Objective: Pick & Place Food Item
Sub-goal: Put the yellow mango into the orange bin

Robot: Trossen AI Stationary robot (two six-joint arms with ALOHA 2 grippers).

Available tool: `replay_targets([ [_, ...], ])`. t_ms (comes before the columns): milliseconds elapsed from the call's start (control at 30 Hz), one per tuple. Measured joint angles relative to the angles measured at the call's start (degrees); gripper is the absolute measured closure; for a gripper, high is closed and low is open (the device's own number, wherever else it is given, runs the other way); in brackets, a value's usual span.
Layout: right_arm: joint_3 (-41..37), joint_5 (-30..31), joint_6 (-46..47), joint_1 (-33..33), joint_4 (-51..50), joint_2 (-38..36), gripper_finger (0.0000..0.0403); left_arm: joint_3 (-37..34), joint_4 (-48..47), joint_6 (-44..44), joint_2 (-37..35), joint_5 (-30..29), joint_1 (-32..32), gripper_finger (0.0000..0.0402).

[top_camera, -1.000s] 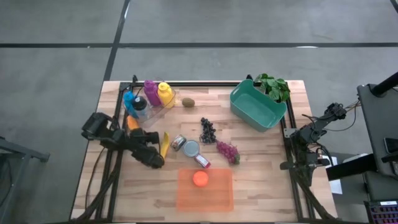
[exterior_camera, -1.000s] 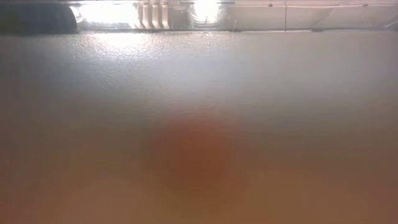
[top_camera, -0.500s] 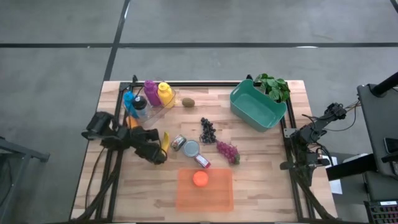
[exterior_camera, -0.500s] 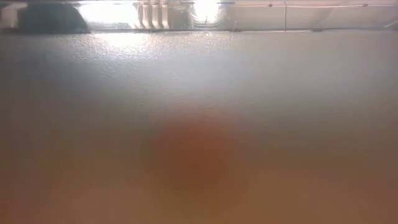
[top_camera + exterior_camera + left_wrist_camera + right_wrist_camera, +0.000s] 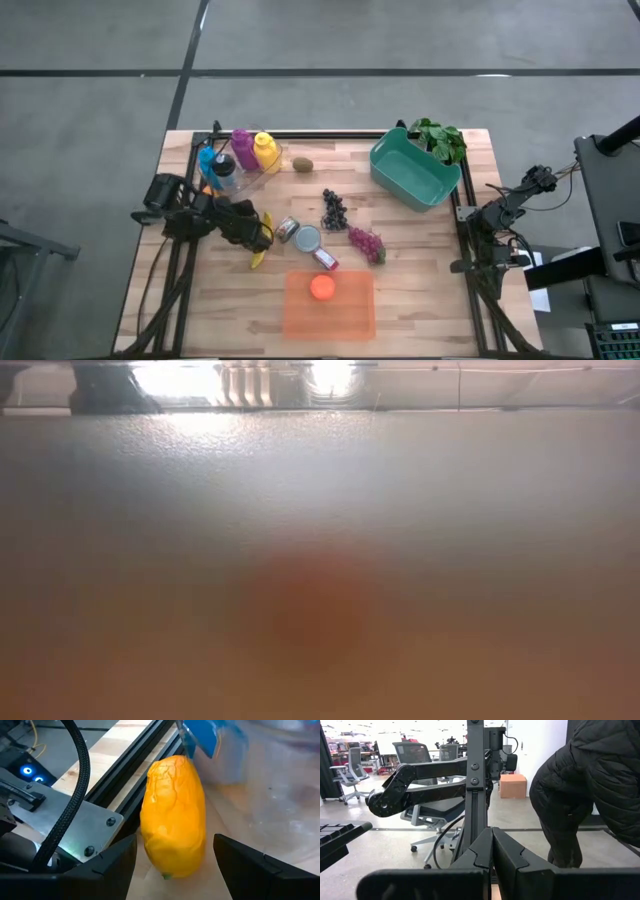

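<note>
Left arm (image 5: 228,222) has swung round toward the far side of the bench (image 5: 420,270) over the last second. In the high view its dark bulk sat nearer the front edge a second ago and now lies across the middle of the banana (image 5: 257,260), with only the banana's ends showing. Net effect: the left hand (image 5: 175,845) is lined up on a yellow fruit (image 5: 172,820). Judging by the wrist view this is the pick target, and the step is final approach, not yet a lift. The hand is fairly wide, with one finger on each side of the fruit's near end and a sliver of gap at both sides, so it straddles rather than clamps. The fruit lies on the bench with its long axis pointing away from the hand, just inside the black frame rail (image 5: 140,775). A blue bottle (image 5: 202,737) is right behind its far end and a clear container (image 5: 280,795) is beside it. It's tight there, so I'd expect a closing move to risk nudging the bottle. Pose: the hand is low, close to the surface, and aimed toward the bench's far left corner. Farther out, the orange mat (image 5: 350,315) near the front edge already carries an orange round fruit (image 5: 321,287), so it's the likely drop spot, well apart from the pick. The right hand (image 5: 492,852) is closed and empty, parked over the bench's right side, idle.
</note>
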Motion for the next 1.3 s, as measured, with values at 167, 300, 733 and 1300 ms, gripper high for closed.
replay_targets([
  [167, 0.0, 0.0, 0.0, 0.0, 0.0, 0.0, 0.0395, 0.0, 0.3, 1.6, 0.0, 1.4, 0.6, 0.0135],
  [300, 0.0, 0.0, 0.0, 0.0, 0.0, 0.0, 0.0395, 0.0, 0.3, 1.8, 0.0, 2.1, 0.6, 0.0135],
  [733, 0.0, 0.0, 0.0, 0.0, 0.0, 0.0, 0.0395, -0.1, 0.9, 3.3, 0.0, 3.0, 0.6, 0.0148],
  [1300, 0.0, 0.0, 0.0, 0.0, 0.0, 0.0, 0.0395, -0.8, 8.5, 6.9, -0.4, 3.9, 0.4, 0.0207],
])
